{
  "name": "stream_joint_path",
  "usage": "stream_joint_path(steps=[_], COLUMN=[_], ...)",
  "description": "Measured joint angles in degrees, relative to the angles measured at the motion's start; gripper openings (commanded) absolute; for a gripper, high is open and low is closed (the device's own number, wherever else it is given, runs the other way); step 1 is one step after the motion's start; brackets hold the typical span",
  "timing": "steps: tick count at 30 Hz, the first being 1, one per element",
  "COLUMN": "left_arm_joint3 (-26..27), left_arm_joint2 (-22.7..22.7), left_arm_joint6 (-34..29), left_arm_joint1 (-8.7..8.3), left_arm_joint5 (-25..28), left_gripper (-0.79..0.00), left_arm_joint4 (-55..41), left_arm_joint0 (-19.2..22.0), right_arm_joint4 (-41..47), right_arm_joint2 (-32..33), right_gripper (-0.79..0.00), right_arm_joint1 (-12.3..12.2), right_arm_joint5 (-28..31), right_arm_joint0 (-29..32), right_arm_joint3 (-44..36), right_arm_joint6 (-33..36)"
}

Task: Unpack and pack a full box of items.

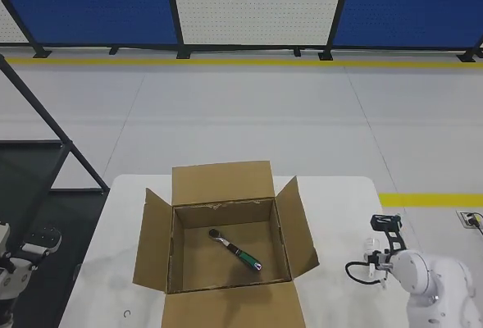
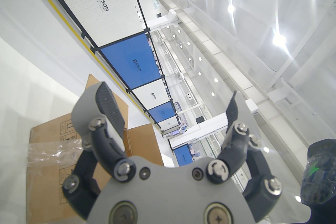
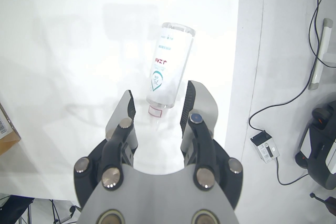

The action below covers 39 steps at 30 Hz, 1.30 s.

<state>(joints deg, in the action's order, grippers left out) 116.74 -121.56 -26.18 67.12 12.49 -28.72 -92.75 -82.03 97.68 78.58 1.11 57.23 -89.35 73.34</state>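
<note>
An open brown cardboard box (image 1: 223, 182) sits on the white counter (image 1: 339, 197), its four flaps folded outward. The nearest flap is cut off by the top view's lower edge. On the box floor lies a ratchet wrench with a green-and-black handle (image 1: 236, 249), slanted across the middle. Its head is too small to make out clearly.

The left end effector (image 2: 168, 93) is tilted up towards the ceiling with its fingers spread wide and nothing between them. Part of the box's outer wall shows behind it, with a strip of clear tape.

The right end effector (image 3: 160, 89) is also spread, above a clear cylindrical plastic bottle (image 3: 170, 62) lying on its side on the counter, well apart from the box. The bottle's narrow neck points in between the fingers. I cannot tell whether they touch it, and its clear body blurs into the white surface.
</note>
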Motion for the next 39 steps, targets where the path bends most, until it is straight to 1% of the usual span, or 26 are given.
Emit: stream_joint_path(steps=[3,6,14,16,19,20,21,29,31,33,34,37,39], left_arm_joint3=[0.0,0.0,0.0,0.0,0.0,0.0,0.0,0.0,0.0,0.0,0.0,0.0,0.0], left_arm_joint2=[0.0,0.0,0.0,0.0,0.0,0.0,0.0,0.0,0.0,0.0,0.0,0.0,0.0], left_arm_joint6=[0.0,0.0,0.0,0.0,0.0,0.0,0.0,0.0,0.0,0.0,0.0,0.0,0.0], left_arm_joint1=[0.00,0.00,0.00,0.00,0.00,0.00,0.00,0.00,0.00,0.00,0.00,0.00,0.00], left_arm_joint5=[0.0,0.0,0.0,0.0,0.0,0.0,0.0,0.0,0.0,0.0,0.0,0.0,0.0], left_gripper=[0.000,0.000,0.000,0.000,0.000,0.000,0.000,0.000,0.000,0.000,0.000,0.000,0.000], left_arm_joint4=[0.0,0.0,0.0,0.0,0.0,0.0,0.0,0.0,0.0,0.0,0.0,0.0,0.0], left_arm_joint0=[0.0,0.0,0.0,0.0,0.0,0.0,0.0,0.0,0.0,0.0,0.0,0.0,0.0], right_arm_joint4=[-0.4,-0.4,0.3,0.5,0.0,0.1,0.2,1.0,1.2,1.5,1.7,2.3,2.8], right_arm_joint2=[-0.5,-1.1,-1.6,-1.8,-2.5,-2.7,-2.9,-3.7,-3.9,-4.0,-4.1,-4.3,-3.7], right_gripper=[-0.376,-0.394,-0.409,-0.446,-0.480,-0.517,-0.529,-0.557,-0.616,-0.714,-0.785,-0.785,-0.785], right_arm_joint1=[-0.1,-0.2,-0.6,-0.7,-0.8,-0.8,-0.9,-1.1,-1.2,-1.3,-1.3,-1.3,-1.5], right_arm_joint5=[-0.9,-1.2,-1.8,-1.9,-2.1,-2.1,-2.1,-2.8,-2.8,-3.0,-3.1,-3.9,-4.0], right_arm_joint0=[-1.4,-2.8,-5.0,-5.3,-6.0,-6.2,-6.4,-6.7,-6.7,-6.7,-6.7,-6.0,-5.3], right_arm_joint3=[2.2,4.3,9.1,10.1,12.0,12.5,13.2,15.4,15.7,16.0,15.9,14.3,11.6], right_arm_joint6=[-0.7,-1.1,-2.7,-2.9,-2.9,-3.0,-3.2,-3.7,-3.8,-4.0,-4.1,-4.4,-5.0])
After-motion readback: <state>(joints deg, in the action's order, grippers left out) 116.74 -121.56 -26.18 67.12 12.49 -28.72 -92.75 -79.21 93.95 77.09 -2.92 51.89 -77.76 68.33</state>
